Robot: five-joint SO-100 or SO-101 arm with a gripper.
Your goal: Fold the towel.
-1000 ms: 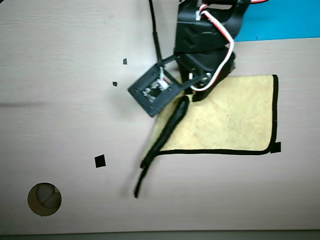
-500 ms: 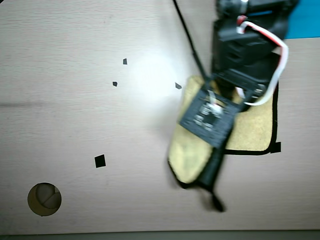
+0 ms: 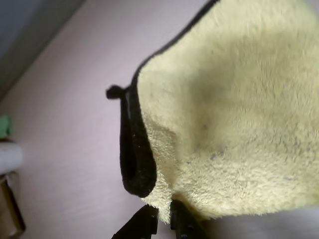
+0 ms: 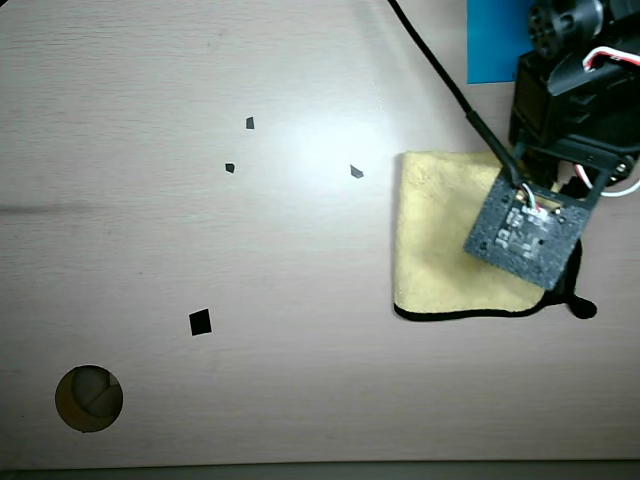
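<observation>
Dragged rightward since before, the towel (image 4: 440, 240) now lies doubled on the worktop (image 4: 200, 400); fingers (image 3: 164, 221) together, pinching its edge.

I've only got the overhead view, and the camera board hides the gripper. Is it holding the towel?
Observer: In the wrist view the gripper has its fingertips close together, right at the fuzzy edge of the towel. I can see that some cloth is pinched.
Operator: Is the black trim lying flat there?
Observer: No, the trim curls up into a thick rolled lip just beside the fingertips.
</observation>
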